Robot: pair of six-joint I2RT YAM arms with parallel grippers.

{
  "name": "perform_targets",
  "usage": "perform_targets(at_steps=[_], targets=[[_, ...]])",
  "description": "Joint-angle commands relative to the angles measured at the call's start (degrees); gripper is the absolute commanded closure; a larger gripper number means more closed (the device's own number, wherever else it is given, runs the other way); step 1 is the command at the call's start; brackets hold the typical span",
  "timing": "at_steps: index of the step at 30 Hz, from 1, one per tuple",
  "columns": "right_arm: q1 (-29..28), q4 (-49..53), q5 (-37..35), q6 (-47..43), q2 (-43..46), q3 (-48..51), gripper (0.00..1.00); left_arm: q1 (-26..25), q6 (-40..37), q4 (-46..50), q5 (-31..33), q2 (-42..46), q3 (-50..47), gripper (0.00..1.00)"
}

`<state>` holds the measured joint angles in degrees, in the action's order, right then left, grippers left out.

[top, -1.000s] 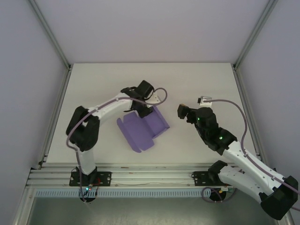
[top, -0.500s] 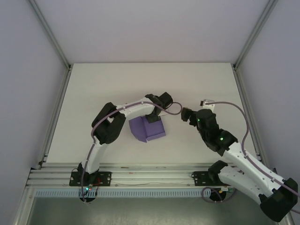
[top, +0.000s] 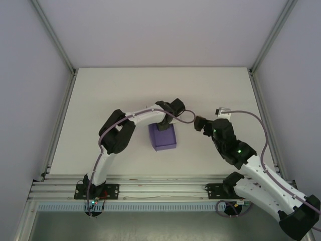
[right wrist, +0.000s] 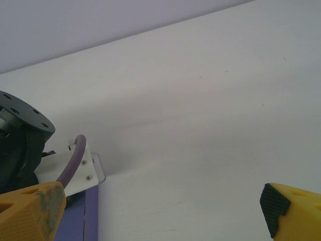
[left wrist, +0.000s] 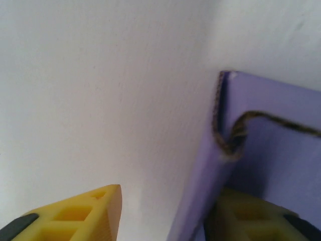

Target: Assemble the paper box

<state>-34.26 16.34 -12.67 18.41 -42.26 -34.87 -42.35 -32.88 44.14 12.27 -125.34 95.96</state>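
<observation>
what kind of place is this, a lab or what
Probably a robot test cell in a lab: a white table boxed in by metal frame posts and plain walls, with a left arm and right arm bolted to a rail at its near edge.

There is one purple paper box (top: 162, 136) and one white table (top: 100, 90). There are two robot arms, the left arm (top: 133, 119) and the right arm (top: 253, 173). They carry two grippers, one each: the left gripper (left wrist: 170, 201) and the right gripper (right wrist: 160, 196).

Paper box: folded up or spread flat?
Folded. From above, the paper box is one compact purple rectangle, no flaps spread. One panel sits inside the left end effector. Whether it is fully closed, cannot tell.
</observation>
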Motion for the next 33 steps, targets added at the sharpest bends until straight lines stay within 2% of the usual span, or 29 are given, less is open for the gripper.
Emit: perform_targets(at_steps=[1, 6, 10, 11, 17, 22, 23, 27, 33], targets=[[0.4, 0.9, 0.7, 0.1, 1.4, 0.5, 0.0, 0.0, -1.6, 2.1, -2.1, 3.2, 1.8, 0.5], [0.4, 1.4, 2.1, -0.3, 2.3, 0.4, 0.0, 0.0, -3.2, 3.6, -4.4, 6.4, 1.7, 0.31], [0.4, 1.5, 3.8, -1.1, 2.4, 0.0, 0.0, 0.1, -3.5, 3.4, -8.7, 10.0, 1.8, 0.04], [0.4, 1.6, 3.8, -1.5, 2.4, -0.2, 0.0, 0.1, -3.4, 2.9, -10.1, 11.1, 1.6, 0.0], [1.1, 1.6, 3.5, -4.3, 1.0, -1.7, 0.0, 0.7, 1.9, -10.8, -10.8, 20.8, -3.2, 0.0], [1.4, -0.5, 7.9, -6.9, -2.0, -3.5, 0.0, 1.6, 10.8, -17.8, -5.2, 27.5, -5.1, 0.0], [1.4, -1.6, 9.6, -9.0, -3.4, -3.9, 0.0, 2.1, 13.5, -19.9, -3.9, 29.2, -6.0, 0.0], [1.4, -2.9, 23.9, -25.1, -14.9, -8.7, 0.0, 6.8, 30.0, -23.0, -1.3, 35.9, -9.7, 0.0], [1.4, 6.8, 41.5, -58.1, -38.7, -24.1, 0.06, 18.1, 49.5, -27.4, -4.5, 49.1, -30.6, 0.0]])
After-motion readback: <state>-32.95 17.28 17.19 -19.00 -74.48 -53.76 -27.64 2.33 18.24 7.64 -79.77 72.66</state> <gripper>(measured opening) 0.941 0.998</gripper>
